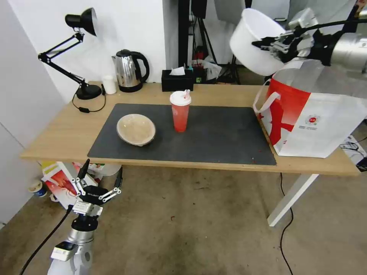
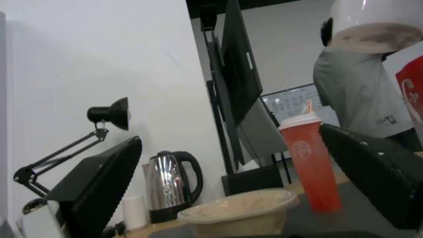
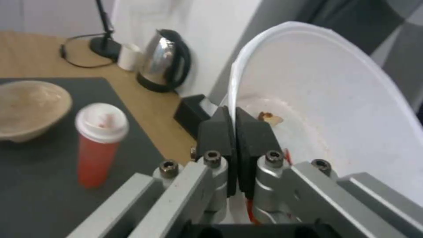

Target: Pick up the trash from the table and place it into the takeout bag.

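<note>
the right claw [image 1: 267, 42] pinches the white bowl [image 1: 254, 40] by its rim, tilted above the bag [image 1: 317, 122]. that thin grip could slip, dropping scraps on the counter [image 1: 69, 130]. the left claw [image 1: 100, 179] hangs wide, below the counter.

Head view high over the desk [image 1: 69, 133]; both wrist views near their fingers, sharing the cup [image 2: 310, 165].

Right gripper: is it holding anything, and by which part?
Yes. The right gripper pinches the white bowl by its rim, tilted, above the takeout bag. The left gripper is open, holding nothing.
</note>
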Motion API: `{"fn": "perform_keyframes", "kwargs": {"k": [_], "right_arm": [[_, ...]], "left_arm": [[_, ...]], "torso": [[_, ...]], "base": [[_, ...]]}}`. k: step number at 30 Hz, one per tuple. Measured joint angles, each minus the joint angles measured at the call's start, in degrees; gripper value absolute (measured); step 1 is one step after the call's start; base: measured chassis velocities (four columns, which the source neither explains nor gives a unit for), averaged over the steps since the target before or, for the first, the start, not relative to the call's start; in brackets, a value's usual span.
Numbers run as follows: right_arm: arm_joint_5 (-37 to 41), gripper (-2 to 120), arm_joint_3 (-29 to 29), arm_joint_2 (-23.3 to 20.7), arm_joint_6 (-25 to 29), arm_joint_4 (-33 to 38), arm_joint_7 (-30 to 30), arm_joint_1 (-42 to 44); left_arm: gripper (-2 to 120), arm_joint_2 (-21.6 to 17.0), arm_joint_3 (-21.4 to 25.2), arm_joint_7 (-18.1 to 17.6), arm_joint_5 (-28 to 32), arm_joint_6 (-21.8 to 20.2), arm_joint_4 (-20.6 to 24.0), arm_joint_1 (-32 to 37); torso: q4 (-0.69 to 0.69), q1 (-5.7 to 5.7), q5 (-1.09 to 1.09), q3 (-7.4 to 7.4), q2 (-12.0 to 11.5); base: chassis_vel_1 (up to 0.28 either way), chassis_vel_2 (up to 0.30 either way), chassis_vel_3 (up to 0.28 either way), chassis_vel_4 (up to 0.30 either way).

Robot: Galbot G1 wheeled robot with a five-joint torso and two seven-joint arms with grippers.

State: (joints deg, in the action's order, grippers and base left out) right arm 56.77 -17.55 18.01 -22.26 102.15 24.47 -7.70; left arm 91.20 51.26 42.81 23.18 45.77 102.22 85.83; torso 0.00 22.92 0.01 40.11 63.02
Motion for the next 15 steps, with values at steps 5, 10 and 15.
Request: {"fn": "perform_keyframes", "kwargs": {"k": [5, 10, 15], "right_arm": [[-2.11, 0, 3.65, -1.76, 1.41, -2.69, 1.58, 3.90], [-3.07, 0, 8.32, -3.66, 2.55, -4.39, 2.38, 9.60], [-3.75, 0, 12.16, -4.96, 3.89, -5.05, 2.60, 15.46]], "left_arm": [[100, 0.00, -0.48, 0.07, -0.09, 0.00, -0.09, -0.19], [100, 0.00, -0.68, 0.13, -0.21, -0.04, -0.42, -0.47], [100, 0.00, -0.83, 0.30, -0.23, -0.06, -0.78, -0.61]], "torso": [[0.00, 0.00, -0.01, 0.00, 0.00], [0.00, 0.00, -0.02, 0.00, 0.00], [-0.01, 0.00, -0.02, 0.00, 0.00]], "base": [[0.000, 0.000, 0.000, 0.000], [0.000, 0.000, 0.000, 0.000], [0.000, 0.000, 0.000, 0.000]]}}
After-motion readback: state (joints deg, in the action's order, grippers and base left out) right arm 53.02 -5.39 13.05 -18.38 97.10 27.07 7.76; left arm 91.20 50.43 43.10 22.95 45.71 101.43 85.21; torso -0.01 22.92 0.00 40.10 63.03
